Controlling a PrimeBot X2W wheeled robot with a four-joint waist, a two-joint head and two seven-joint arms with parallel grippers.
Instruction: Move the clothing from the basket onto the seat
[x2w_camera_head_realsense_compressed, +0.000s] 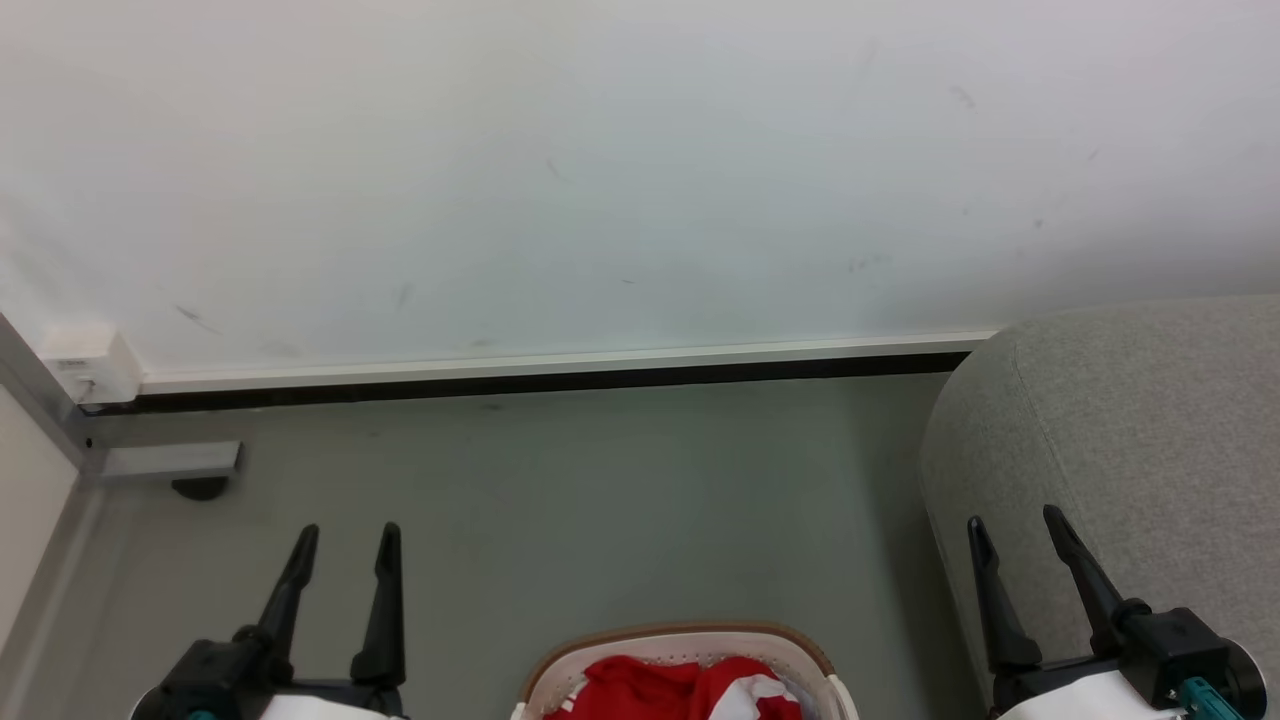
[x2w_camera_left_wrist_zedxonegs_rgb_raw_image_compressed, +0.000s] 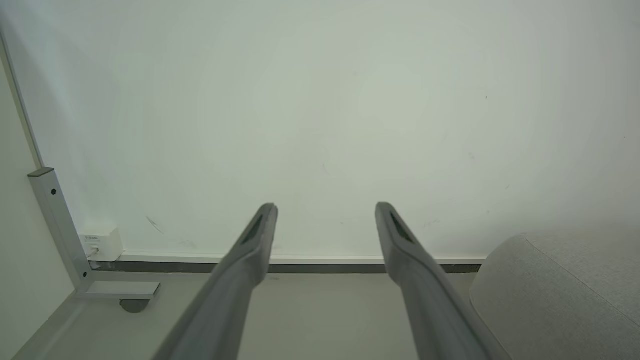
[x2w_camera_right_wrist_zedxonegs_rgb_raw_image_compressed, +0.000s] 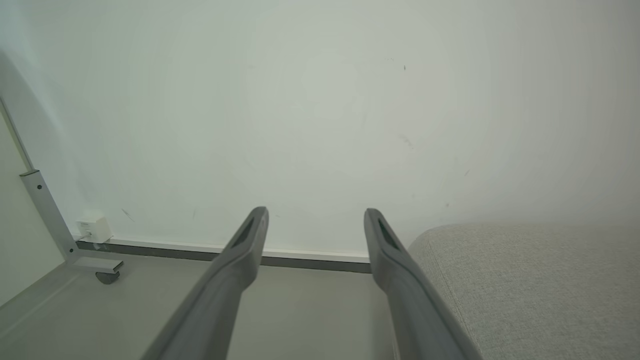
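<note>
Wall (x2w_camera_head_realsense_compressed: 600, 170) first, pale and scuffed, rising behind the grey floor (x2w_camera_head_realsense_compressed: 560, 500). We are seeing the seat (x2w_camera_head_realsense_compressed: 1130, 420) sitting at our right, near that wall. The basket (x2w_camera_head_realsense_compressed: 690, 632) is standing on the floor at the bottom edge between our arms, with the clothing (x2w_camera_head_realsense_compressed: 640, 690) lying bunched inside it. Our left gripper (x2w_camera_head_realsense_compressed: 350, 530) is hovering over bare floor, fingers apart. Our right gripper (x2w_camera_head_realsense_compressed: 1011, 517) is hanging before the seat's front, likewise spread.
</note>
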